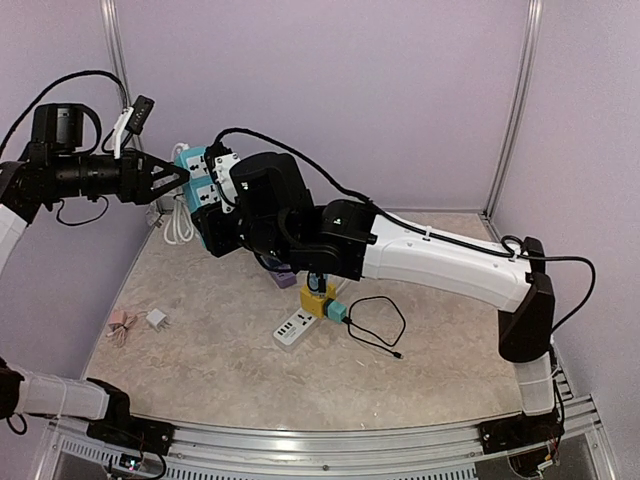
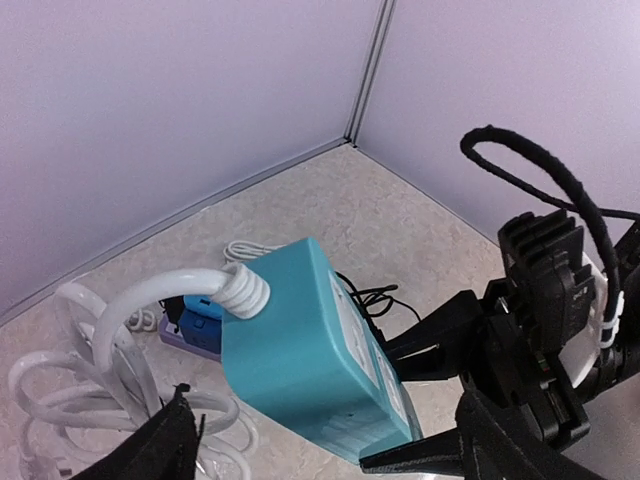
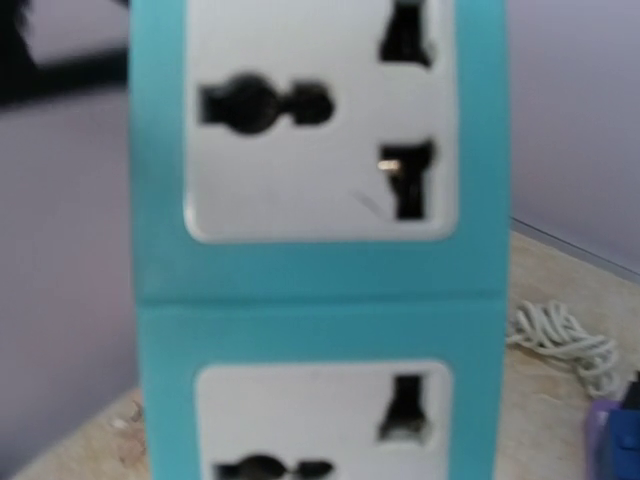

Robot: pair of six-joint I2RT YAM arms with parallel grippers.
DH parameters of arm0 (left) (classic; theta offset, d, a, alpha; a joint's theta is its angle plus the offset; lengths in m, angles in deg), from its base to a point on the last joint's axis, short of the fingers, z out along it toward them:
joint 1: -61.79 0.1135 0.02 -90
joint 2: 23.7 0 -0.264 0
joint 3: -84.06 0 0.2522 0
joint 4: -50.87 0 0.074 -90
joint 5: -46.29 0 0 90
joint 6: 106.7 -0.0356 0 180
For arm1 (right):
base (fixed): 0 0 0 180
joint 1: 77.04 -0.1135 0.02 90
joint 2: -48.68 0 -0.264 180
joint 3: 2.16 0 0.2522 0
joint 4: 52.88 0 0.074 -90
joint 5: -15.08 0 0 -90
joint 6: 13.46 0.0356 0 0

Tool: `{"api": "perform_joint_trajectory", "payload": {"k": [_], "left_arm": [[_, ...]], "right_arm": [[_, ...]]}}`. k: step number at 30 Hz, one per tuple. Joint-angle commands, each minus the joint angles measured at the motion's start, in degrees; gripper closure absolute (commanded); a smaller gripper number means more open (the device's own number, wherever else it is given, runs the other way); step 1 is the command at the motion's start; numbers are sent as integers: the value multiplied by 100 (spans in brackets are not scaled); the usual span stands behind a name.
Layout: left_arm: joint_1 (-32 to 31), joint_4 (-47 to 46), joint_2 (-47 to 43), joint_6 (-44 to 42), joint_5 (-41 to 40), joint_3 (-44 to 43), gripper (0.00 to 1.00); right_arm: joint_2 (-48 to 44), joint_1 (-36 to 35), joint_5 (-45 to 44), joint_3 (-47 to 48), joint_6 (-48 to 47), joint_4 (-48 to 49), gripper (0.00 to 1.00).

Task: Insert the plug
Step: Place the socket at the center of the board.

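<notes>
Plug is the one thing I cannot be sure of from where I stand: some prongs show at the far left. Its target, the teal extension socket (image 1: 195,180), is up in the air over the far left corner of the table (image 1: 230,390), with its outlet faces turned toward the right arm.

That arm stretches from its near-right base clear across the table. The right gripper (image 1: 225,185) sits just beside the outlet faces. Its own camera is filled with two white outlets, blurred, every hole bare. Its fingers are about half open and most likely hold something.

The left gripper (image 1: 183,178) comes in from the other side. Since the socket hangs aloft with nothing under it, I judge the right hand is pinching its body. So the socket looks presented and faced up, and seating the prongs is not yet done.

On the table, nearest on the left lie a small pink bundle (image 1: 122,325) and a white adapter (image 1: 157,319). Mid-table is a white power strip (image 1: 297,327), with a yellow adapter (image 1: 318,300) and a small teal cube (image 1: 337,311) just behind it and a black cable (image 1: 378,325) looped to its right. A purple piece (image 1: 285,279) lies under the right arm.

The socket's white coiled cord (image 2: 130,320) hangs in the air beside it. That cord and the right arm's black harness loop (image 2: 520,160) both crowd the meeting point, and I'd guess either could snag.
</notes>
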Motion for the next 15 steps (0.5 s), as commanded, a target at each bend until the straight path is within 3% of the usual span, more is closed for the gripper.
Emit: {"api": "perform_joint_trajectory", "payload": {"k": [1,8,15], "left_arm": [[-54,-311,50,290,-283,161,26],[-53,-542,251,652,-430,190,43],[-66,-784,346,1036,-158,470,45]], "right_arm": [[117,-93,20,294,265,946,100],[237,-168,53,302,312,1093,100],[274,-179,6,301,256,1262,100]]}}
